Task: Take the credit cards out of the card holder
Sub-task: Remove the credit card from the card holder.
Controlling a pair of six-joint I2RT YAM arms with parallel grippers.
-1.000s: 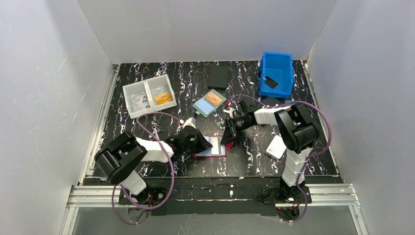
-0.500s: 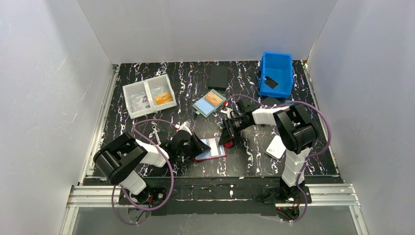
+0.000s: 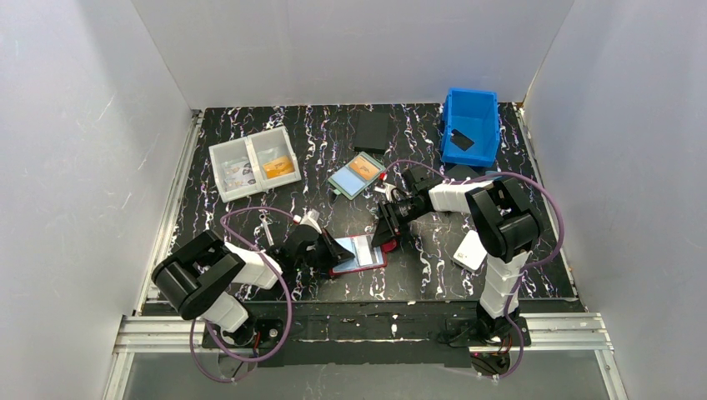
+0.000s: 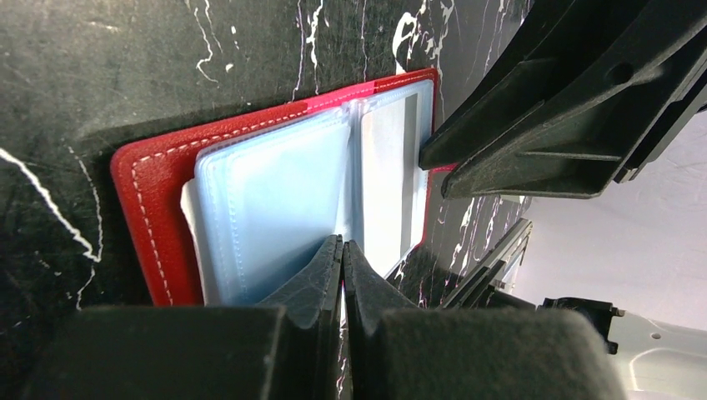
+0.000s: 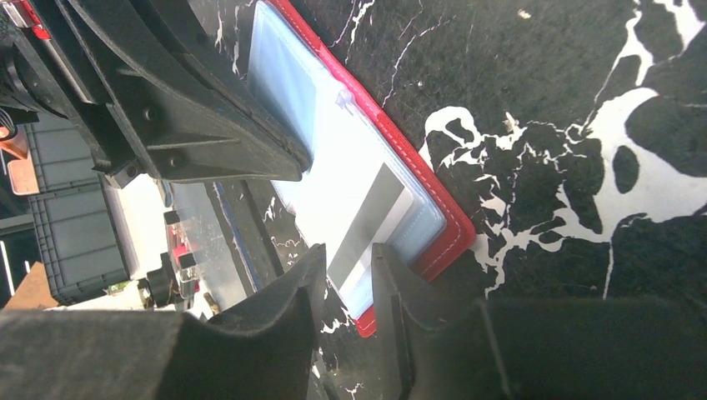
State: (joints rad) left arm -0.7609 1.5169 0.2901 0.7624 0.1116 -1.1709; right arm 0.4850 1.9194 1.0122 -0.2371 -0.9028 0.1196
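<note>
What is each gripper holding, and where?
Left gripper apparently pinches the holder by its blue leaf's edge. Right gripper: jaws slightly apart at the opposite edge; hold unclear.

Left arm [image 3: 247, 263] lies low, elbow folded out near its base, forearm stretched rightward toward the centre. Its left gripper [image 4: 342, 244] has both fingers pressed flat together, no gap at the tips. Right arm [image 3: 454, 197] stands taller, upper link upright, white forearm reaching left and angling down, right gripper [image 5: 348, 250] with fingers parted by a narrow gap. The two grippers point at each other from opposite sides, tips near but apart, each one's black fingers showing in the other's wrist view.
</note>
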